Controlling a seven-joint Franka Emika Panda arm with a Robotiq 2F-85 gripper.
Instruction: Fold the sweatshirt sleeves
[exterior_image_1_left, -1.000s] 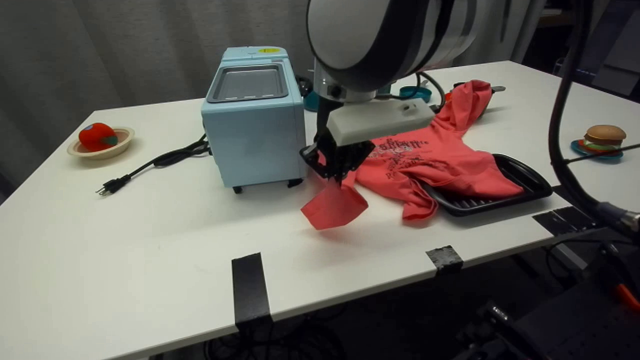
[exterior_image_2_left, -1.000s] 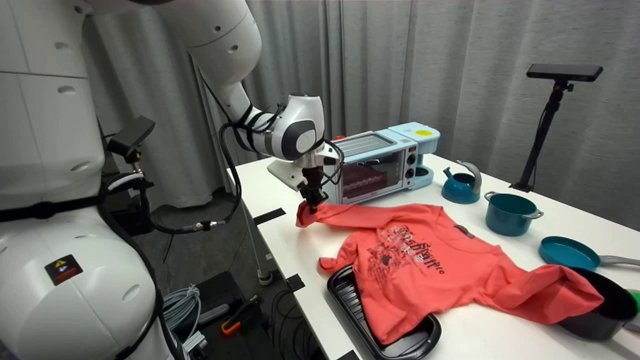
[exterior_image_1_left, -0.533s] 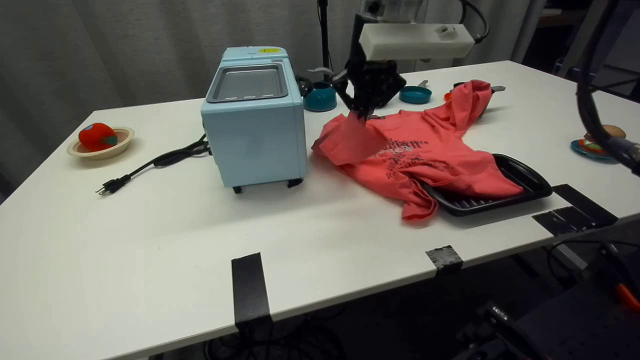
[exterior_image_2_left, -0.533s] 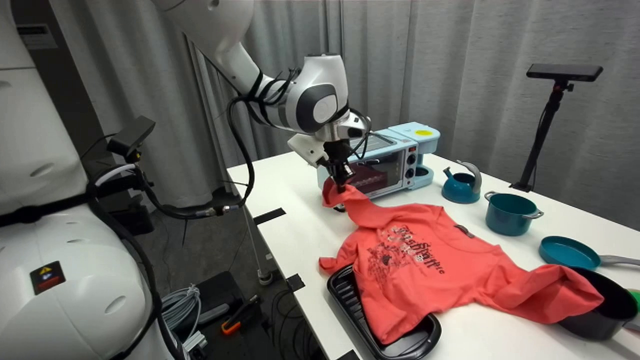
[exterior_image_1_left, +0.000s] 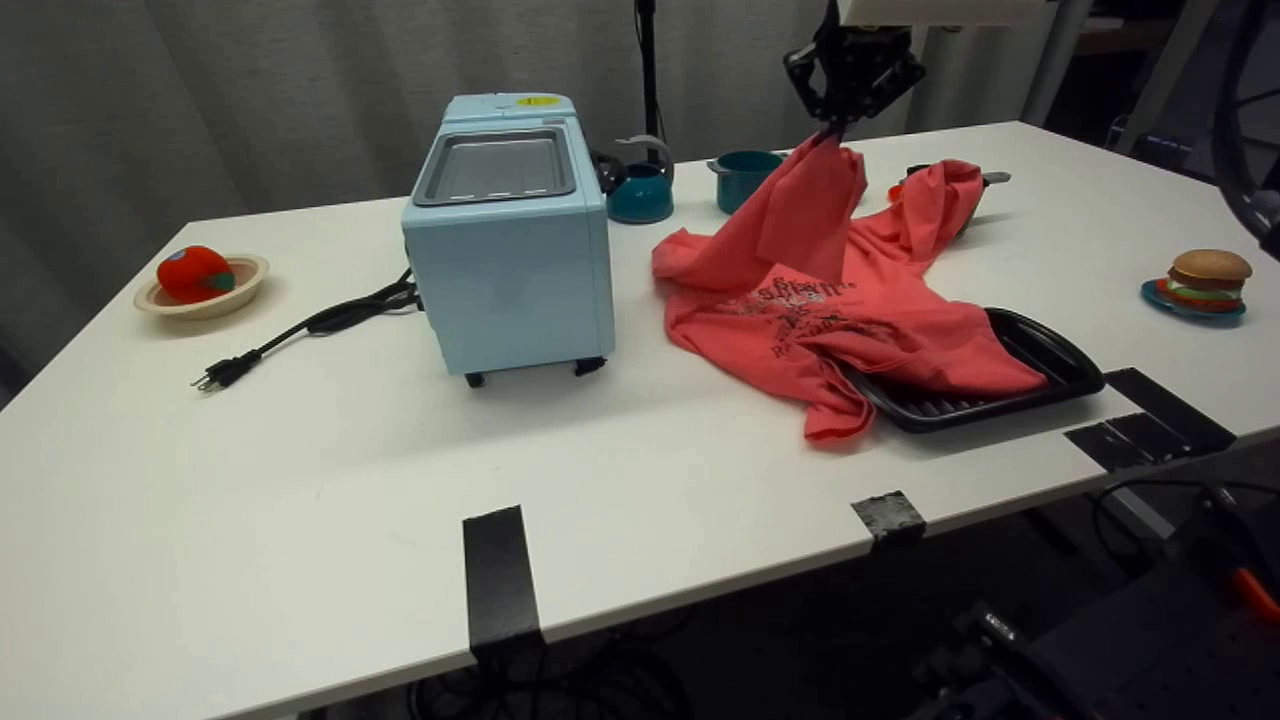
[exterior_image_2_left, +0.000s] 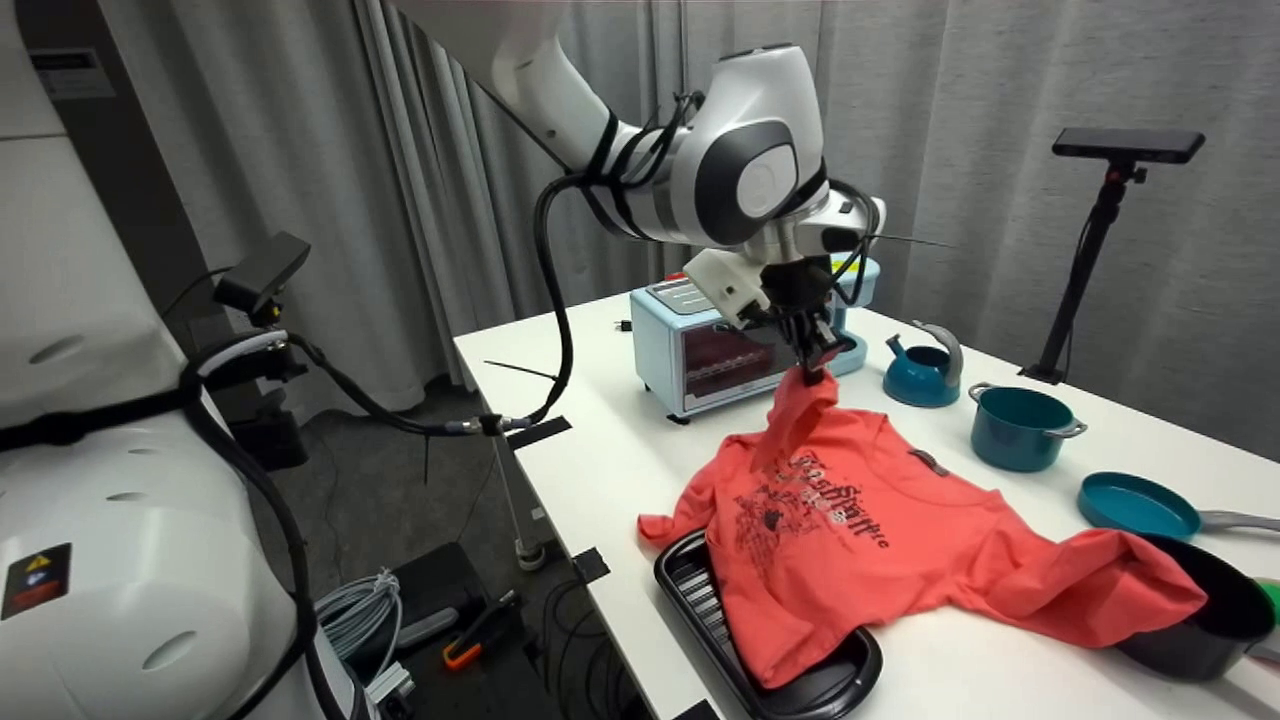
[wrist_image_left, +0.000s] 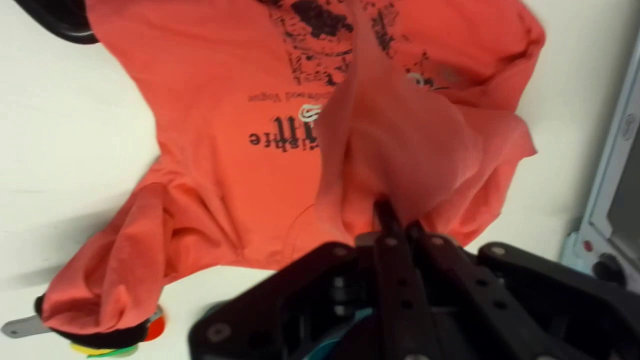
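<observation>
The coral-red sweatshirt lies with its lettered chest up, as both exterior views show. My gripper is shut on the end of one sleeve, pinching it and holding it raised above the chest. In the wrist view my gripper's fingertips are close together with the sleeve draping from them over part of the lettering. The other sleeve stretches out the opposite way, its end resting over a black pot. The held cuff's edge is partly hidden.
Part of the sweatshirt lies over a black ribbed tray near the table's front edge. A light-blue oven stands beside it. A teal kettle, pot and pan stand behind. A toy burger sits to the side.
My gripper has risen and carried the sleeve end from beside the oven, near the table edge, inward over the chest. The sleeve now folds back on itself. The other sleeve has not moved.
</observation>
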